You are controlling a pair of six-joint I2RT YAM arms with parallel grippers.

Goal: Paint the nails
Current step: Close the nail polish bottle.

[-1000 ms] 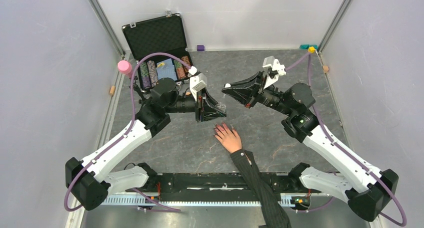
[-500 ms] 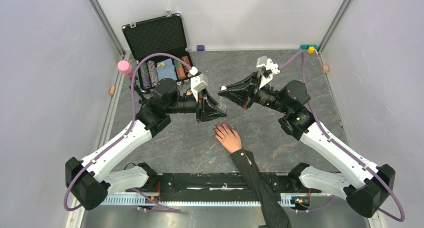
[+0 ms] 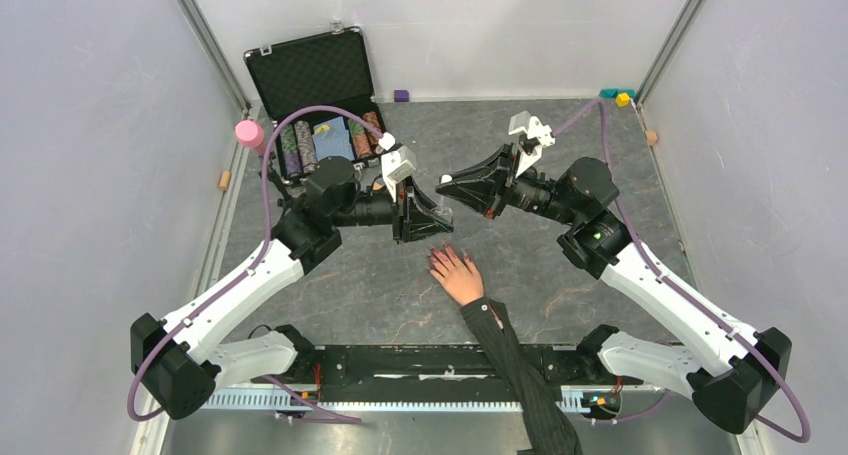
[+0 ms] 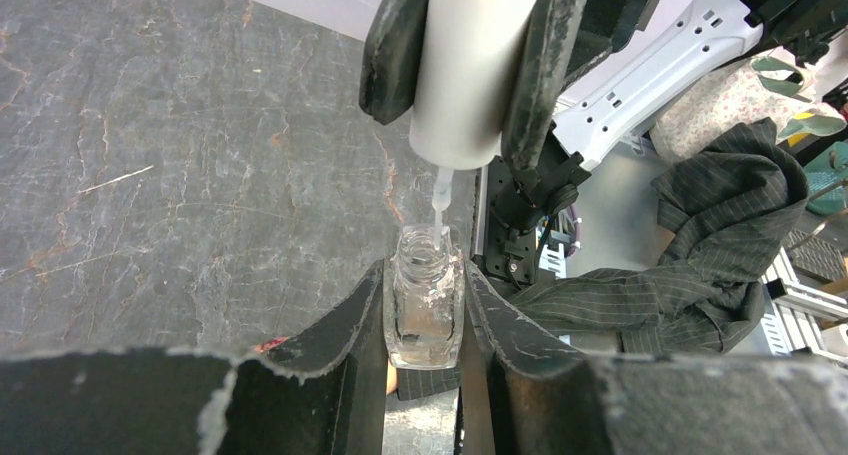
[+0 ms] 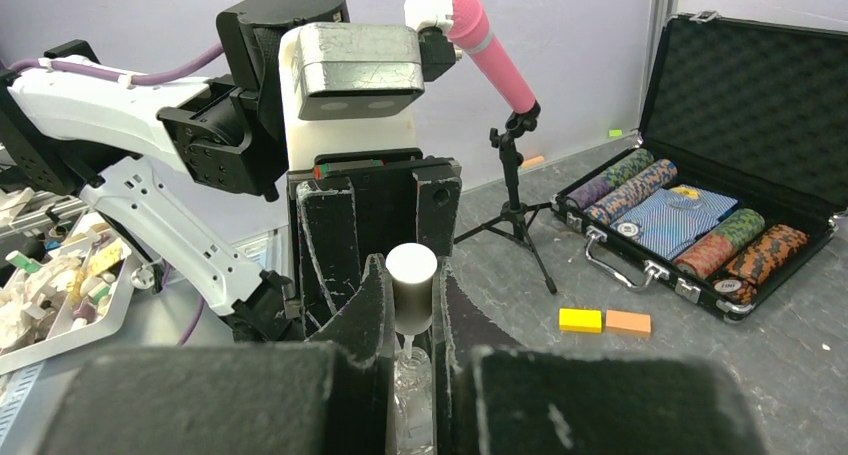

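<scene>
Reddish-pink, the nails (image 3: 437, 259) tipped a pale hand (image 3: 460, 277) lying flat on the grey stone-patterned worktop (image 3: 350, 287), just in front of both tools. The left tool (image 3: 428, 220) was clamped on a small clear bottle (image 4: 424, 310). The right tool (image 3: 448, 183) gripped the white cap (image 4: 468, 65), its brush (image 4: 439, 197) at the bottle's open mouth.

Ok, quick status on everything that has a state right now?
Bottle: uncapped, mouth up, clamped in left end effector.
Cap: off, brush tip at bottle mouth, clamped in right end effector.
Case: lid open.
Hand: flat on table, palm down.
Nails: reddish pink.
</scene>
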